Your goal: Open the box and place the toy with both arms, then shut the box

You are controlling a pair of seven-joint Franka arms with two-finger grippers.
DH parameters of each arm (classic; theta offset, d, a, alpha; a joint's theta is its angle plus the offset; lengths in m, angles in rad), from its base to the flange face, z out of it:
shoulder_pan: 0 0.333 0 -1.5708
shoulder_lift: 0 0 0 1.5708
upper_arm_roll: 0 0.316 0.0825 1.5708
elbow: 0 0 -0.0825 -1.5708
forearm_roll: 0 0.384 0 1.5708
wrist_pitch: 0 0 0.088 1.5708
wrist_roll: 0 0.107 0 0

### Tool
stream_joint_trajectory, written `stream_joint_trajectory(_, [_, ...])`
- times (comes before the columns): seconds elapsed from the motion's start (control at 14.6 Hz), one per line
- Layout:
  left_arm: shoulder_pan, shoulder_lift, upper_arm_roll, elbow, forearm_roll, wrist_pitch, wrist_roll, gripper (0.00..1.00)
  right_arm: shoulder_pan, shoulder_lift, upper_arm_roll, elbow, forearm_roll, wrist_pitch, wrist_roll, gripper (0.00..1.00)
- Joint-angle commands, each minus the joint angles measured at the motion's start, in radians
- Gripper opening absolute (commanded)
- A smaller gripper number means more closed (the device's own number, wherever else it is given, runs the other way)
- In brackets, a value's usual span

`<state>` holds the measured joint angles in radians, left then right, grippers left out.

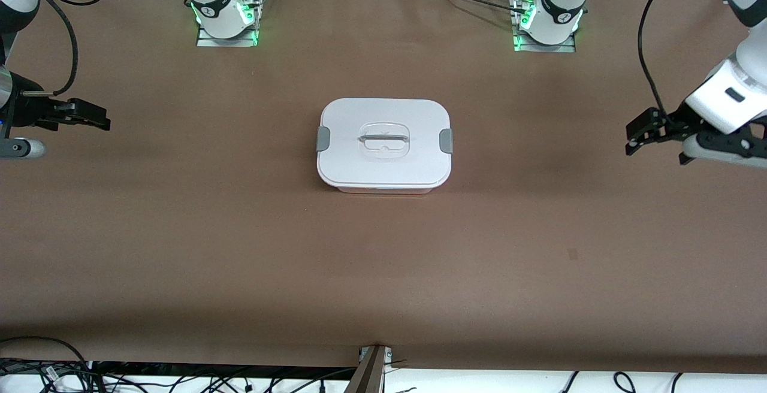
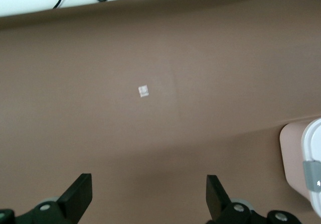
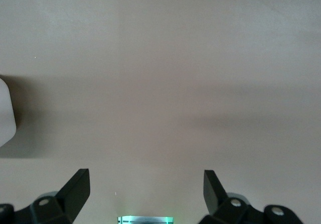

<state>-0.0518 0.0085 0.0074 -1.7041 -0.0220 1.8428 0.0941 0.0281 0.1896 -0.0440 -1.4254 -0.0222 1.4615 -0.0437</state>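
Observation:
The box [image 1: 384, 144] stands shut at the middle of the brown table, white lid on, grey clips [image 1: 323, 139] at both ends and a clear handle [image 1: 383, 137] in the centre. The toy is out of view. My left gripper [image 1: 636, 136] hangs open and empty over the table near the left arm's end, well apart from the box. In the left wrist view [image 2: 149, 184] a corner of the box [image 2: 296, 153] shows at the edge. My right gripper [image 1: 96, 118] hangs open and empty near the right arm's end. In the right wrist view [image 3: 145, 179] a bit of the lid [image 3: 5, 113] shows.
The two arm bases [image 1: 226, 18] [image 1: 548, 21] glow green along the table edge farthest from the front camera. A small mark [image 1: 572, 254] lies on the table nearer the camera. Cables [image 1: 48, 372] lie past the nearest edge.

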Motion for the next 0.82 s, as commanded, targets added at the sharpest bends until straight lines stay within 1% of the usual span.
stream_joint_trajectory(0.0, [-0.005, -0.090, -0.004, -0.094, 0.019, 0.017, -0.017, 1.00, 0.000, 0.008, 0.000, 0.022, 0.016, -0.006, -0.001, 1.00])
stream_joint_trajectory(0.07, [-0.003, -0.078, -0.004, -0.057, 0.024, -0.009, -0.019, 1.00, 0.000, 0.008, 0.001, 0.022, 0.016, -0.006, -0.001, 1.00])
stream_joint_trajectory(0.34, [-0.005, 0.031, -0.010, 0.090, 0.024, -0.080, -0.022, 1.00, 0.000, 0.008, 0.001, 0.022, 0.016, -0.006, -0.001, 1.00])
stream_joint_trajectory(0.55, [-0.007, 0.054, -0.014, 0.121, 0.027, -0.088, -0.020, 1.00, 0.000, 0.007, 0.001, 0.022, 0.016, -0.003, -0.001, 1.00])
stream_joint_trajectory(0.75, [-0.016, 0.056, -0.015, 0.123, 0.025, -0.091, -0.022, 1.00, 0.000, 0.008, 0.001, 0.022, 0.015, 0.003, -0.001, 1.00])
